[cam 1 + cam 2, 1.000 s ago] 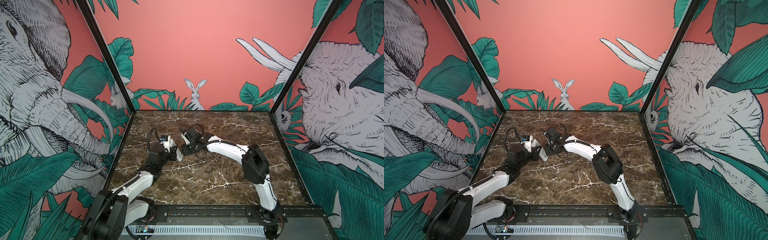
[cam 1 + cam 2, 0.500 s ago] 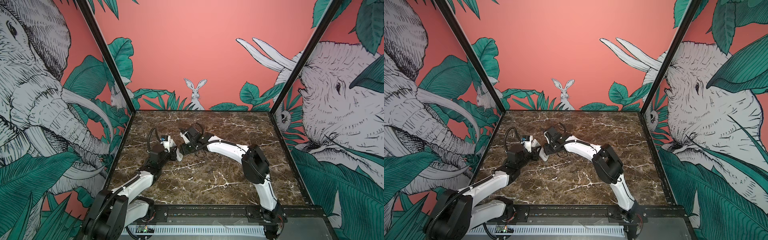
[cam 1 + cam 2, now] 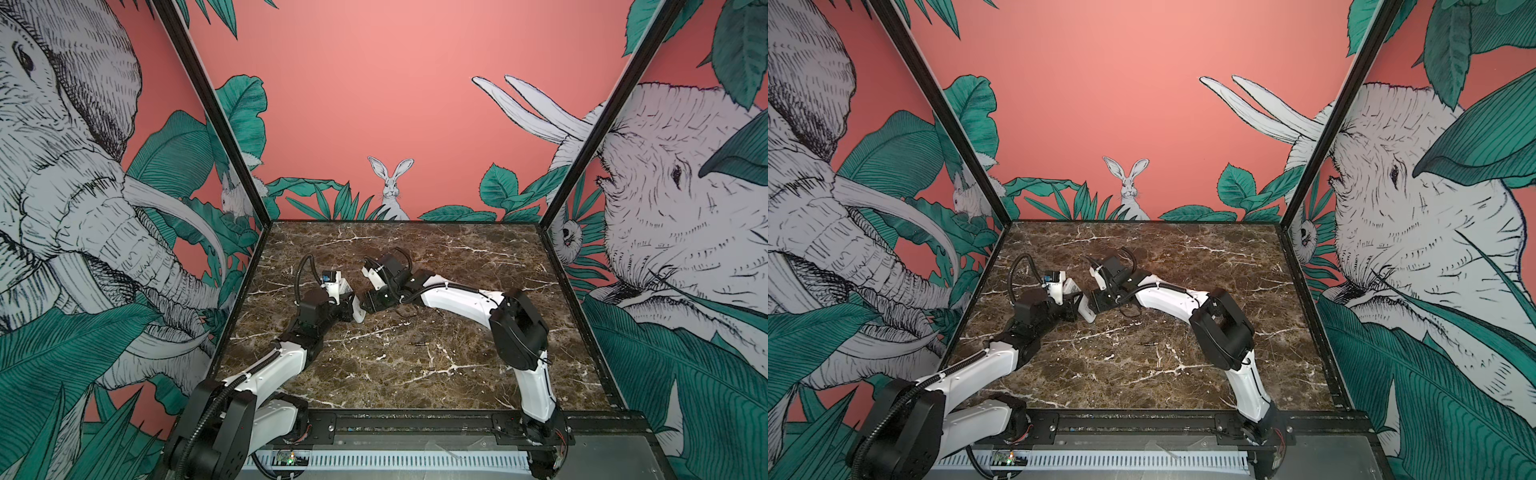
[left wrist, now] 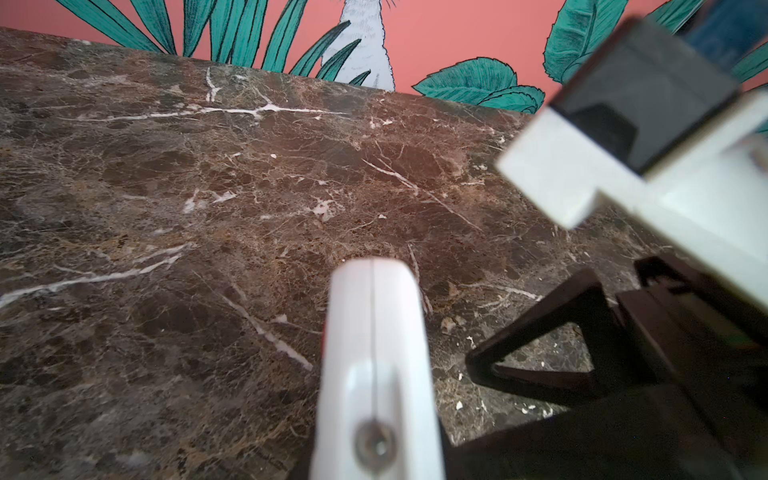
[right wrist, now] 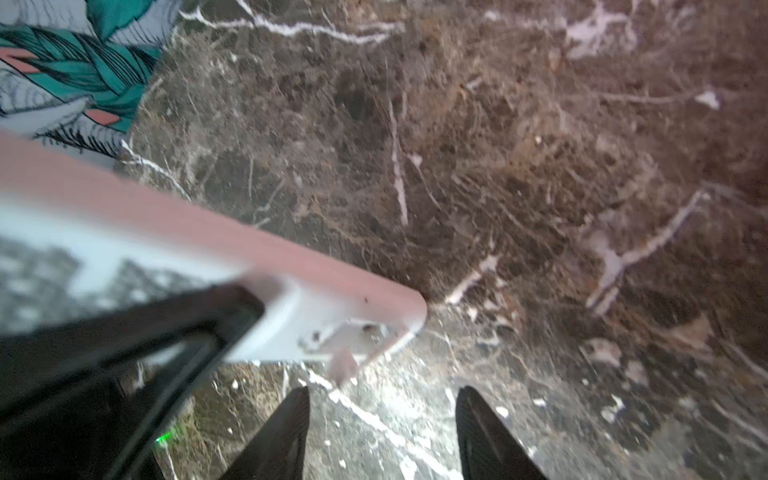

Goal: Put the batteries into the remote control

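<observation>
My left gripper (image 3: 348,311) is shut on the remote control (image 3: 358,311), a slim white bar held above the marble in both top views. Seen from the left wrist, the remote control (image 4: 374,340) sticks out from the jaws and hides them. My right gripper (image 5: 382,419) is open with nothing between its dark fingers (image 5: 286,432). It sits just beside the remote control's (image 5: 332,316) end, where a small recess shows. In both top views one battery (image 3: 422,344), thin and dark, lies on the table (image 3: 374,374) right of centre, away from both grippers.
The marble table is walled by jungle-print panels on three sides, with a black rail (image 3: 415,424) along the front. The right arm's elbow (image 3: 519,332) stands well to the right of the lying battery (image 3: 1149,344). The right gripper's finger (image 4: 540,353) crowds the remote in the left wrist view.
The right gripper's jaws have spread wider beside the remote's end. Both arms have barely shifted, and the left gripper keeps its hold.
</observation>
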Robot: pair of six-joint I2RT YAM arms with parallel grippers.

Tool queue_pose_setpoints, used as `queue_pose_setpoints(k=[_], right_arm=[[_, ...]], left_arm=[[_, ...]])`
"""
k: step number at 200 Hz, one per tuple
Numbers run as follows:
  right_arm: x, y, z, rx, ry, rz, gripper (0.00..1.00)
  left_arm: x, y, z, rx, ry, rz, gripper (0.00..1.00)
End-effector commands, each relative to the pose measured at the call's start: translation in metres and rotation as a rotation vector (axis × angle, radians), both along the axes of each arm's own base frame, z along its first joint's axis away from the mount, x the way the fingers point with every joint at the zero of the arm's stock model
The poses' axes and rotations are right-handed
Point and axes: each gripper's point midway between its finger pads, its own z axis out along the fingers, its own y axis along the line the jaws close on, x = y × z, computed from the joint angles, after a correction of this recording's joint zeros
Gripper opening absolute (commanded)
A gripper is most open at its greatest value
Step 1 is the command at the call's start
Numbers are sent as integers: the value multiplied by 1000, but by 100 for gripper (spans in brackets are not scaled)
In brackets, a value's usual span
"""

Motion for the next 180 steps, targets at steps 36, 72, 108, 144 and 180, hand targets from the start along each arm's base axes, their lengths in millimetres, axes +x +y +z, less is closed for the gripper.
queue_pose_setpoints(k=[36, 72, 108, 144, 180], right_arm=[[-16, -16, 28, 167, -233, 235, 65], [-19, -9, 22, 200, -335, 348, 73], [-10, 3, 14, 201, -353, 371, 75], [-2, 18, 11, 222, -340, 390, 75], [0, 26, 13, 246, -338, 401, 73]], left_arm=[[-5, -5, -4, 6, 19, -41, 0], [-5, -7, -4, 1, 21, -54, 0], [-6, -9, -3, -3, 24, -65, 0], [-6, -11, -4, -8, 34, -76, 0], [-6, -12, -4, -7, 34, -79, 0]])
